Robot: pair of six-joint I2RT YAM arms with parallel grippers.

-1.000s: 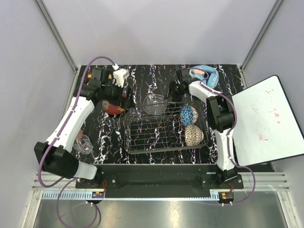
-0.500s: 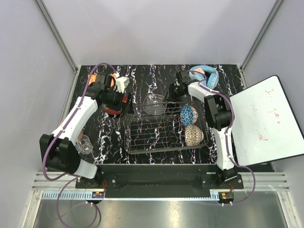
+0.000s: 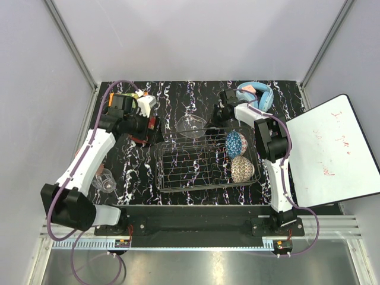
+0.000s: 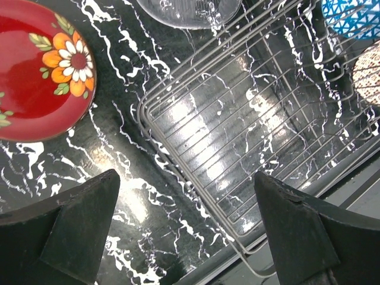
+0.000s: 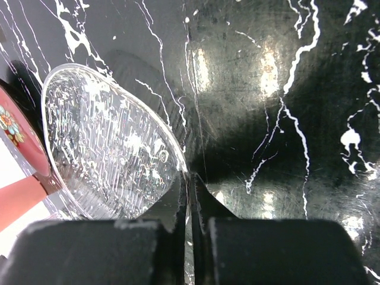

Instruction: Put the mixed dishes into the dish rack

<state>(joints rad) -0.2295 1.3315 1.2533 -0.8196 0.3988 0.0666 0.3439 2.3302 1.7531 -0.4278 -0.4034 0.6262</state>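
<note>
two bowls in the dish rack [image 3: 159, 172], at its right end: blue patterned bowl [image 3: 236, 142] behind, beige patterned bowl [image 3: 242, 168] in front, both tipped on edge, likely to leave the rest of the grid free.

at the right pincer [image 5: 189, 185], clenched on the thin rim of the clear glass bowl [image 5: 113, 154], one finger inside the wall, one outside. a rim pinch, probably because nothing else on so wide a bowl fits between the fingers. bowl just beyond the rack's far left corner, over the bench [image 3: 178, 95]; cannot tell whether lifted or resting.

at the left pincer [image 4: 190, 228], released, fingers spread wide, grasping nothing. hangs above the bench between the glossy red plate [image 4: 35, 71] and the rack's far left corner, seemingly held wide to take the plate next. plate flat on the bench, just beside the rack. clear stemmed glass [image 3: 105, 181] well apart from the rack, near the left arm.

next move, as a judgement: calls for a lift over the low raised side and a setting-down in the free left part of the grid. risks a slip, with smooth glass held at the rim alone.
</note>
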